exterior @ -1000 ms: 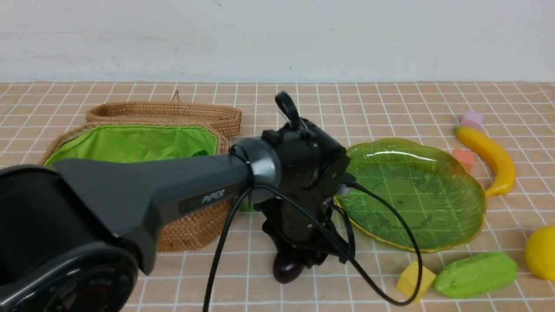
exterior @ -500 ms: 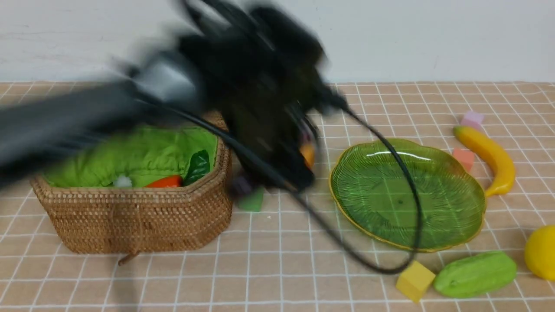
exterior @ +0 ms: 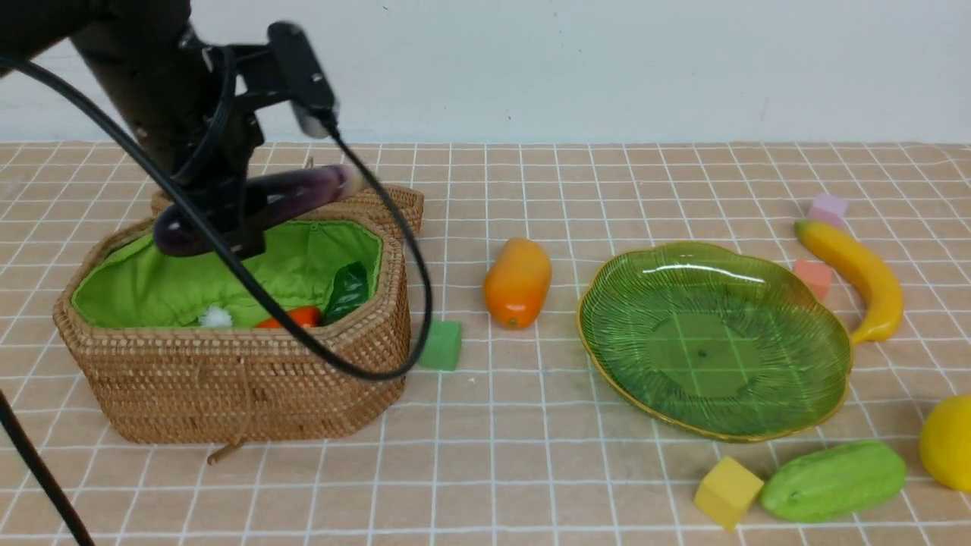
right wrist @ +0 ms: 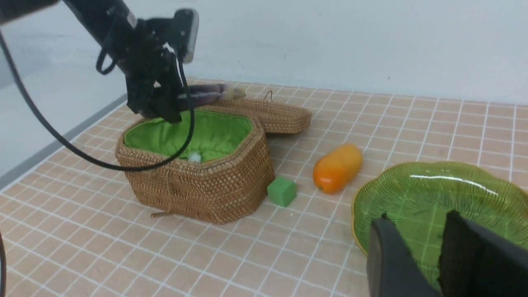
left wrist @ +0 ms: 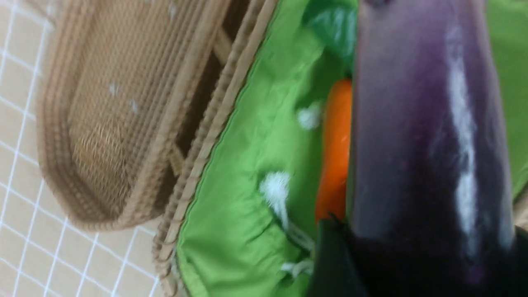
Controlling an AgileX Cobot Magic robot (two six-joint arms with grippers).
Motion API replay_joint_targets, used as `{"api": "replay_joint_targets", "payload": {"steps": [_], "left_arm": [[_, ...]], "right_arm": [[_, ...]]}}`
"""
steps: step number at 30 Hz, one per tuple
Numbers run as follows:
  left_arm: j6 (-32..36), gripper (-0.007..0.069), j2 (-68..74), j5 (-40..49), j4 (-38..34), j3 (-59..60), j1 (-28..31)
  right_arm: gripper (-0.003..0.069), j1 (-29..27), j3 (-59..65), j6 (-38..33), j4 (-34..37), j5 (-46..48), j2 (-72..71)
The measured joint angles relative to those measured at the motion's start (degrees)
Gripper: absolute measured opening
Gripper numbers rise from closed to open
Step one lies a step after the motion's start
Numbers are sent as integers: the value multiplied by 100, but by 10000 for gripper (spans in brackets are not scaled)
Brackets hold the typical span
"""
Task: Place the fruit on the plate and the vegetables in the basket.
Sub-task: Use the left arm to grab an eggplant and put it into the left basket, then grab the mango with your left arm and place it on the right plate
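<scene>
My left gripper (exterior: 227,220) is shut on the dark purple eggplant (exterior: 288,193) and holds it level above the open wicker basket (exterior: 227,379). In the left wrist view the eggplant (left wrist: 420,123) hangs over the green lining and the carrot (left wrist: 336,152). The carrot (exterior: 292,318) lies in the basket. The orange mango (exterior: 517,282) lies between the basket and the green plate (exterior: 804,402). The banana (exterior: 857,273), lemon (exterior: 948,444) and cucumber (exterior: 833,481) lie around the plate. My right gripper (right wrist: 417,215) is open and empty short of the plate (right wrist: 433,185).
The basket's lid (exterior: 303,199) lies open behind it. Foam cubes sit on the tiled cloth: green (exterior: 441,345) by the basket, yellow (exterior: 727,491) beside the cucumber, red (exterior: 812,277) and purple (exterior: 827,206) near the banana. My left arm's cable (exterior: 364,371) hangs across the basket front.
My left gripper has lifted the eggplant from the table in front of the plate and swung it up and left over the basket. The mango now shows.
</scene>
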Motion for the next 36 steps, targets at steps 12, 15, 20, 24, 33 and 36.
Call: {"api": "replay_joint_targets", "payload": {"steps": [12, 15, 20, 24, 33, 36], "left_arm": [[-1827, 475, 18, -334, -1141, 0, -206], [-3418, 223, 78, -743, -1584, -89, -853], [-4517, 2, 624, -775, -1184, -759, -1767], [-5090, 57, 1594, -670, -530, -1709, -2078], [-5729, 580, 3427, -1345, 583, -3123, -2039], [-5864, 636, 3611, -1526, 685, -3157, -2039]], "right_arm": [[218, 0, 0, 0, -50, -221, 0], [220, 0, 0, 0, -108, -221, 0], [225, 0, 0, 0, -114, -221, 0], [225, 0, 0, 0, -125, -200, 0], [225, 0, 0, 0, -127, 191, 0], [225, 0, 0, 0, -127, 255, 0]]}}
